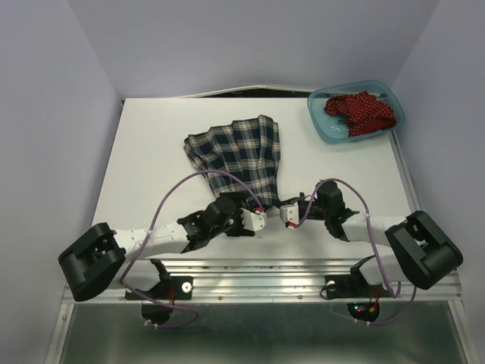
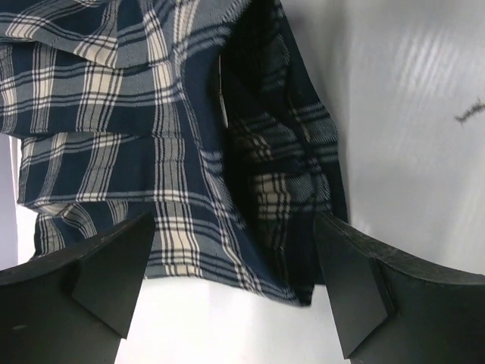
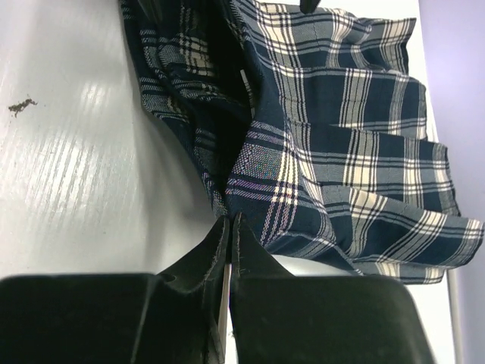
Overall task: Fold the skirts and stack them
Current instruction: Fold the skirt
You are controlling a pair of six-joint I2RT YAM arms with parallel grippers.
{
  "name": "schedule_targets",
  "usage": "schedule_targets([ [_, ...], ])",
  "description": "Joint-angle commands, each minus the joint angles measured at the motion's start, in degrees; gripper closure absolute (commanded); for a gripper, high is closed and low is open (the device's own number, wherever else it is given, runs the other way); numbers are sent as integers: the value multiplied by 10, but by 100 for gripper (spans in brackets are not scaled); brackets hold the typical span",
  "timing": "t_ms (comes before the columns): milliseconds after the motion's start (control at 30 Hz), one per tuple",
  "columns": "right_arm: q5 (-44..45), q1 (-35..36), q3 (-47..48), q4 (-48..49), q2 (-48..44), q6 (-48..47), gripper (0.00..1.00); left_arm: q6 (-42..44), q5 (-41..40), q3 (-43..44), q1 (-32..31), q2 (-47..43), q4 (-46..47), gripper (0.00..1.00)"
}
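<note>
**A:** How are the two arms posed?

**B:** Both are folded low over the near part of the white tabletop (image 1: 151, 152). The left arm (image 1: 151, 243) runs from its base at the near left corner across toward the middle. The right arm (image 1: 379, 231) comes in from the near right and bends at a black joint, with its wrist turned inward. The two wrists end just beside each other at the near edge of the pleated navy-and-white plaid skirt (image 1: 236, 155).

**A:** What is the left gripper doing?

**B:** The left gripper (image 2: 235, 224) is spread wide. In its wrist view the two black fingers (image 2: 98, 280) stand on either side of the skirt's edge. Plaid cloth and a strip of bare table lie between them. I can't tell whether either pad touches the fabric.

**A:** And the right one?

**B:** The right gripper (image 3: 229, 227) has its fingers pressed together, with only a thin sliver of light between them. The tips sit right at the cloth's edge, where a dark shadowed fold meets a brighter plaid panel. I can't make out whether any cloth is nipped between them.

**A:** Where do the garments lie?

**B:** The plaid skirt is spread on the middle of the table, its pleats running toward the arms. One side is turned in and looks darker. The red white-dotted skirt (image 1: 360, 112) is bunched inside a teal plastic tub (image 1: 322, 127) at the far right corner, well apart from both arms.
</note>
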Motion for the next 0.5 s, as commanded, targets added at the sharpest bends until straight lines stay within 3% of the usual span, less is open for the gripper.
schedule_targets([
  [0,3,5,7,25,-10,54,99,-21,26,37,-2,16,64,1],
  [200,19,5,13,34,-9,89,99,-82,56,88,-2,83,28,1],
  [300,27,5,20,37,-9,127,99,-94,122,94,-2,87,16,1],
  [467,41,5,40,49,-4,176,99,-103,106,104,-10,104,12,1],
])
